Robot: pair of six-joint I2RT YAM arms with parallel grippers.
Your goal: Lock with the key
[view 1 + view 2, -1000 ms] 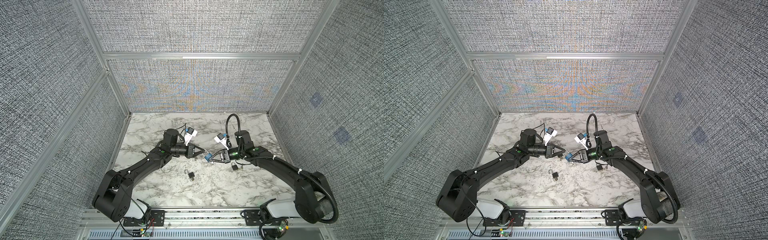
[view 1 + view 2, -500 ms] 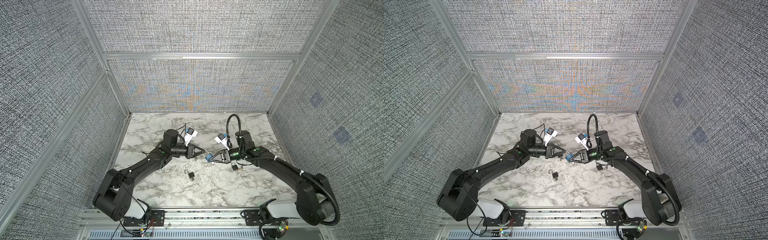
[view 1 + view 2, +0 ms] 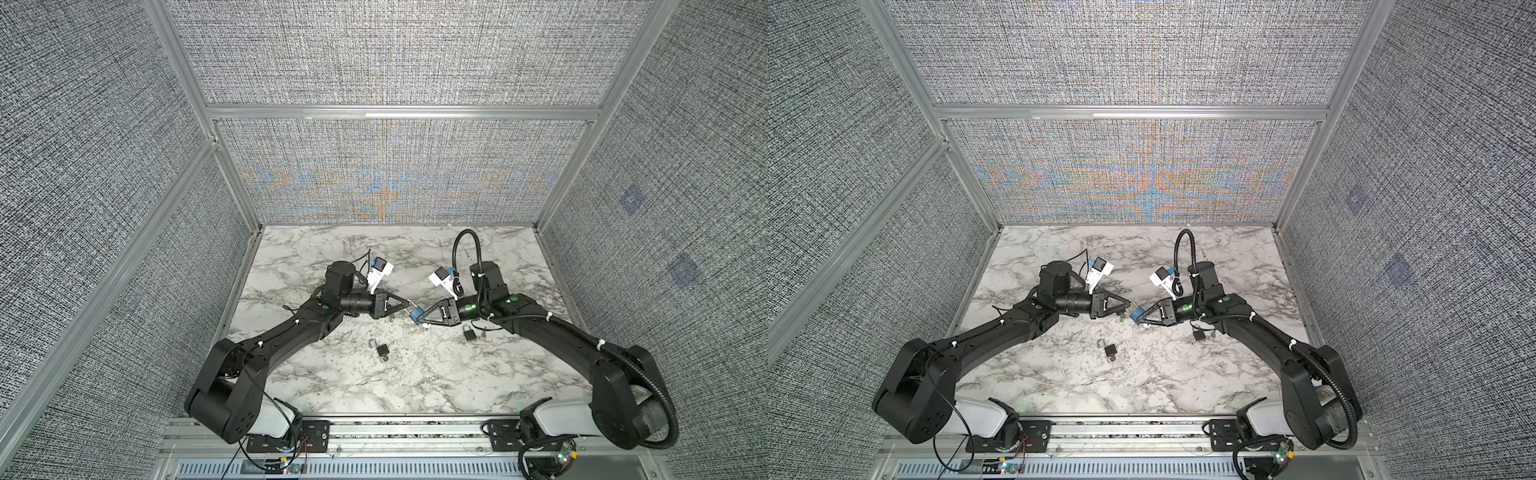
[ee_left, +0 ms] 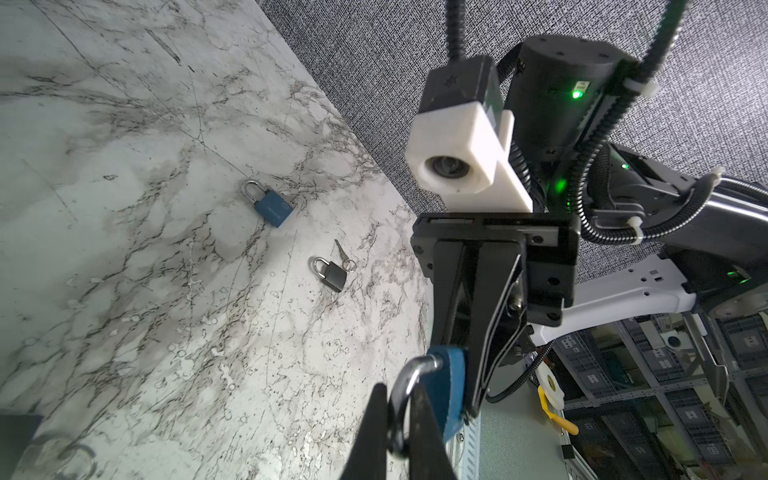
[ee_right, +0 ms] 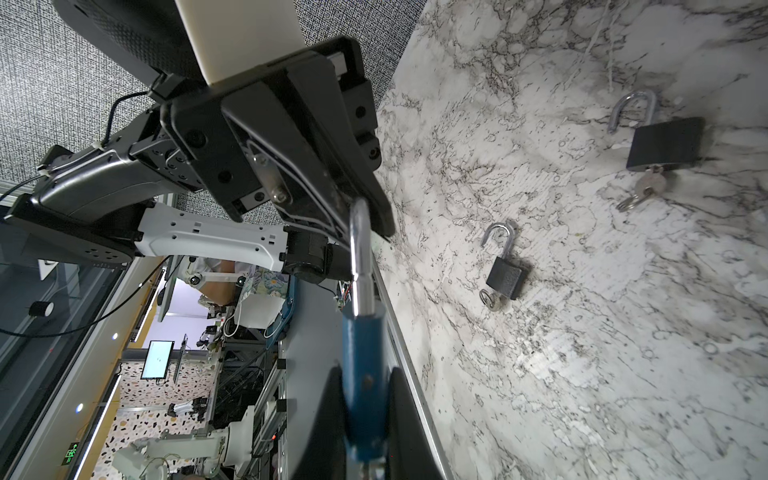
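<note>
Left fingers (image 4: 370, 436) pinch the blue padlock (image 4: 451, 386) by its shackle (image 5: 360, 257); right fingers (image 5: 409, 428) clamp its body, both closed tight.

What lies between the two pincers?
A blue padlock, held by both: left pincer on its shackle, right pincer on its body. Both wrist views show it.

The blue padlock (image 5: 363, 353) — its base runs out of view
</note>
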